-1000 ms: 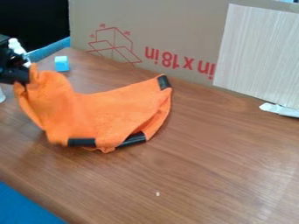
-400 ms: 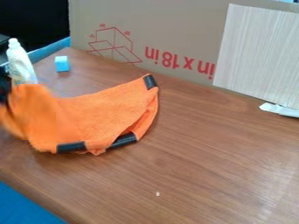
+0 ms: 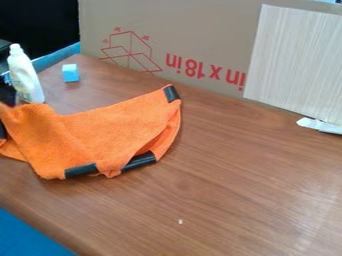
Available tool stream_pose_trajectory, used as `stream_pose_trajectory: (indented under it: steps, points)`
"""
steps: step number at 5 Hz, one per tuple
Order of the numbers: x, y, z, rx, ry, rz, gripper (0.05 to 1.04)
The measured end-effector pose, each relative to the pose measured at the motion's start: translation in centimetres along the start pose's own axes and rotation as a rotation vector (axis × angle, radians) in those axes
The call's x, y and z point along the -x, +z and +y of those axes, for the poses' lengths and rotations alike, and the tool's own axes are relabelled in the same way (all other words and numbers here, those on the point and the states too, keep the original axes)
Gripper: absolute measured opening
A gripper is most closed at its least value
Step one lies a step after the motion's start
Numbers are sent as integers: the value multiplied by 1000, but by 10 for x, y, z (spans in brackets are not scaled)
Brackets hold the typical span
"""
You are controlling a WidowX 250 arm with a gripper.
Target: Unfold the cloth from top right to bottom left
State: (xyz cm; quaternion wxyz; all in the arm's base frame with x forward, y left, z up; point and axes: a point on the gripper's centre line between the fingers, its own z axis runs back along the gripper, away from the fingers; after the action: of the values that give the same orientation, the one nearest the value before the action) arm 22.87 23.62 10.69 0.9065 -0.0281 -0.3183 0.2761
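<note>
The orange cloth point(image 3: 110, 127) lies partly folded on the wooden tabletop point(image 3: 234, 195), toward nine o'clock. Between nine and ten, at the view's edge, is the black end effector point(image 3: 7, 94); whether it is open or closed, I cannot tell. A white bottle point(image 3: 25, 77) and blue block point(image 3: 71, 73) stand toward ten o'clock.

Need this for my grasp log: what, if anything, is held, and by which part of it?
Cannot be told: the gripper is by the upper left of the orange cloth, any grip unclear.
</note>
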Motion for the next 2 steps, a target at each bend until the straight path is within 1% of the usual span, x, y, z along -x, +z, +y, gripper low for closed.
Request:
stream_pose_trajectory:
  steps: [1, 2]
  points:
    - [-8, 2, -27, -37, -97, 167, 1001]
    - [-17, 11, -64, 35, -132, 263, 1000]
